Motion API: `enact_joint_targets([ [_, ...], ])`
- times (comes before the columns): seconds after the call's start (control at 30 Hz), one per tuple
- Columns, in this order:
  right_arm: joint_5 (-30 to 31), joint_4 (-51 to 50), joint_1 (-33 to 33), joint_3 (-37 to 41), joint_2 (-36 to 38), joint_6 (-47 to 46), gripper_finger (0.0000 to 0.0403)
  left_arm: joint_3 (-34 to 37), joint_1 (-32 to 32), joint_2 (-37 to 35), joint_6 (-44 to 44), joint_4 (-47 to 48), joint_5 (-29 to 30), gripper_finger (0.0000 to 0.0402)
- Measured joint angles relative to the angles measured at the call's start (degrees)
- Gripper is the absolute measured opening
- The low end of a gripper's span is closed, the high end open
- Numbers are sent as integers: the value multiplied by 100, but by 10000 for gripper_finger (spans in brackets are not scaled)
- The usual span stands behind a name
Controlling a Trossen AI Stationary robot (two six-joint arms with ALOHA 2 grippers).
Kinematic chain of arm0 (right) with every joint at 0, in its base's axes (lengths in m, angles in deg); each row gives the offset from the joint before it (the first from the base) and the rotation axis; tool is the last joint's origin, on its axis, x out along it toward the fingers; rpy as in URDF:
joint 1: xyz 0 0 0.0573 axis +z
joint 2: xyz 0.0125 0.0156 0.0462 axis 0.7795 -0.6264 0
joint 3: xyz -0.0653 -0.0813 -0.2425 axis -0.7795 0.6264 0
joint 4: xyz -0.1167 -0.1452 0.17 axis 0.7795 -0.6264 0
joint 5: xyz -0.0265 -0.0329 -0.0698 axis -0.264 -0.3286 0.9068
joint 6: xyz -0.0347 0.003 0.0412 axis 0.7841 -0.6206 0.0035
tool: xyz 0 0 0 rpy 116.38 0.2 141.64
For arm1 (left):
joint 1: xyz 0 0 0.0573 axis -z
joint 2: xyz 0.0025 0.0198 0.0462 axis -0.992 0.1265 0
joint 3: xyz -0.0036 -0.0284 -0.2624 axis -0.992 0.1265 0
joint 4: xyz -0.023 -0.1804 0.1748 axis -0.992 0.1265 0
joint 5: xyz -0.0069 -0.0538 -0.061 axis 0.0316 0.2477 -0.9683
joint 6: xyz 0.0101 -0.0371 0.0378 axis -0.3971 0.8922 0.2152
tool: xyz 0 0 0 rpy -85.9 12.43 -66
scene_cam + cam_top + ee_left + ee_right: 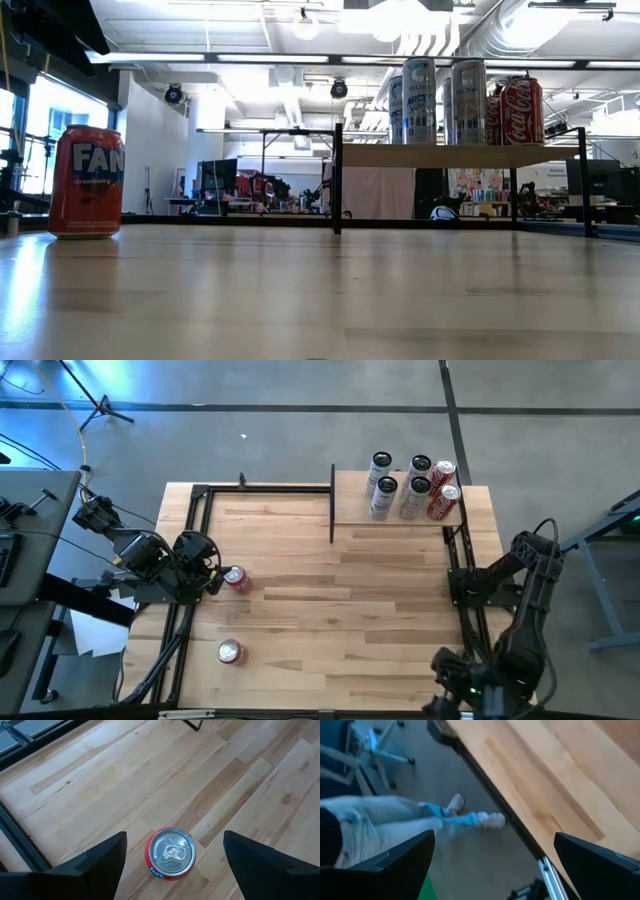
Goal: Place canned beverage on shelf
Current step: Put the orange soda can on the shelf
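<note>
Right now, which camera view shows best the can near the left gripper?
The left wrist view: the can stands upright, seen from above between the open fingers. The high view shows it small; the low view cannot be matched to it; the right wrist view misses it.

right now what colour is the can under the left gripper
Red-orange, a Fanta can with a silver top; clearest in the left wrist view.

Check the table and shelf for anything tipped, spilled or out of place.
Nothing stands out. Six cans stand upright on the small light-wood shelf with black frame, two red cans stand upright on the striped wooden tabletop, and no spill shows.
</note>
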Motion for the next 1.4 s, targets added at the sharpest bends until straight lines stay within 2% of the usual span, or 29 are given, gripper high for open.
enact_joint_targets([
  [0.2,239,0,235,-2,0,-234,399,0,1,1,0,2,-1,310],
  [0.87,240,-2,246,-2,0,-181,399,0,0,0,-4,0,5,310],
  [1.1,238,-1,246,-1,-1,-179,399,0,-2,2,-31,-558,827,310],
  [1.23,238,-2,246,0,-2,-179,399,0,-1,0,616,-661,1470,310],
  [1.4,236,0,246,0,-2,-179,399,0,-2,88,719,-783,1700,310],
])
